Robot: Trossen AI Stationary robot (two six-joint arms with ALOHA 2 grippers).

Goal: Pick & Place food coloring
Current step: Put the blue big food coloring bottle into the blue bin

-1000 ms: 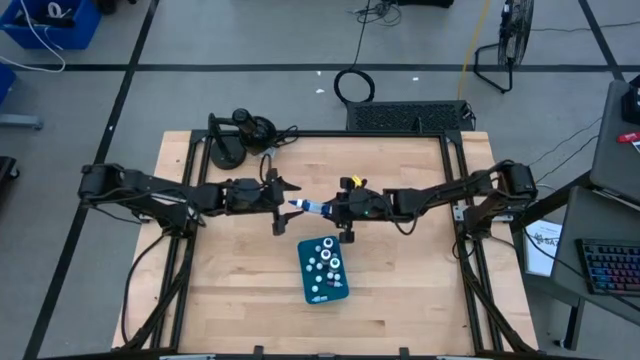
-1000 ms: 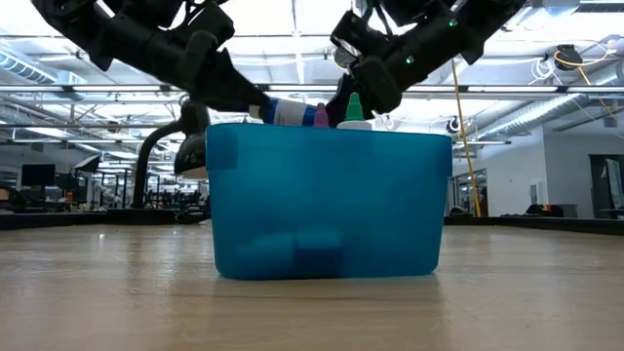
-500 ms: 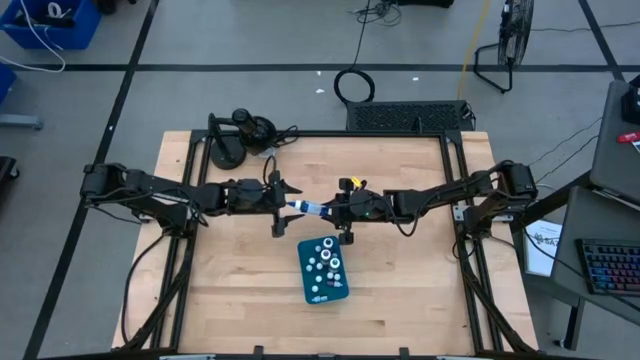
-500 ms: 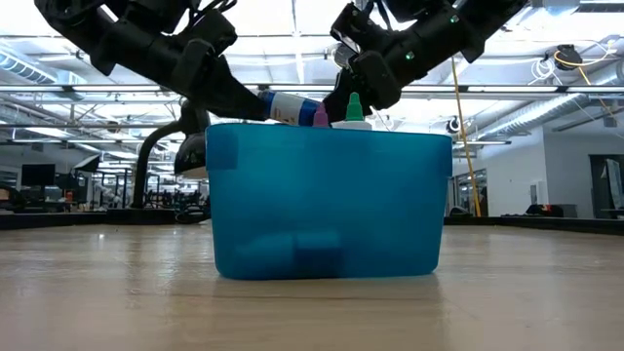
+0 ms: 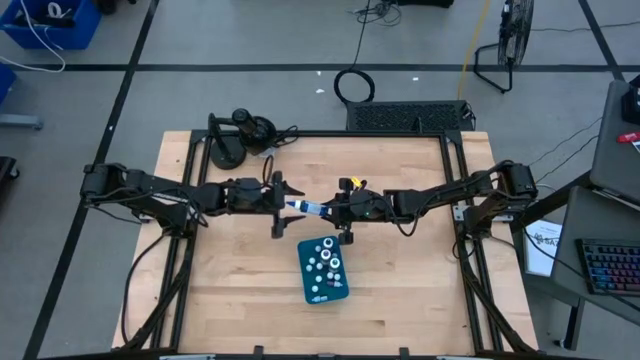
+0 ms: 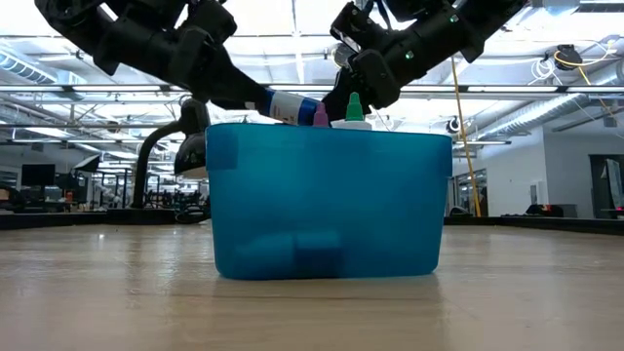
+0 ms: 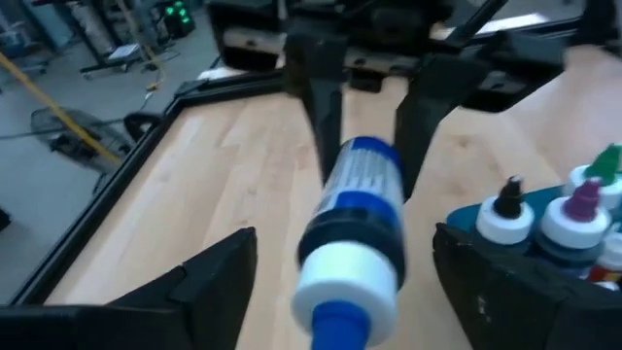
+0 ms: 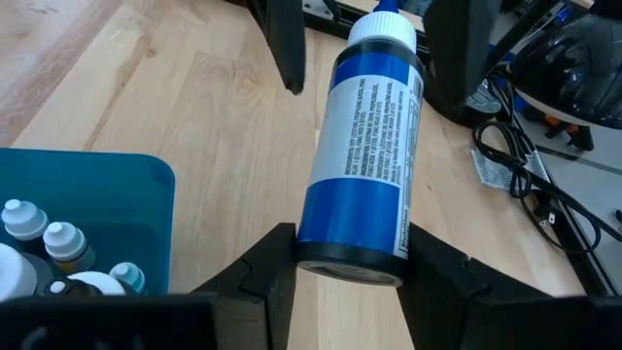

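The teal tray [image 5: 322, 270], smooth plastic, sits nearer the worktop's front edge, packed with small white-capped food coloring bottles [image 5: 323, 266]. Just behind it, mid-worktop, the right hand [image 8: 345, 261] clamps the base of a blue-labelled bottle [image 8: 366, 136], a slick cylinder held level in the air. The left hand [image 7: 345, 282] stands open around its capped end. Releasing before that hand closes could drop it onto the pale wood worktop [image 5: 230, 270].
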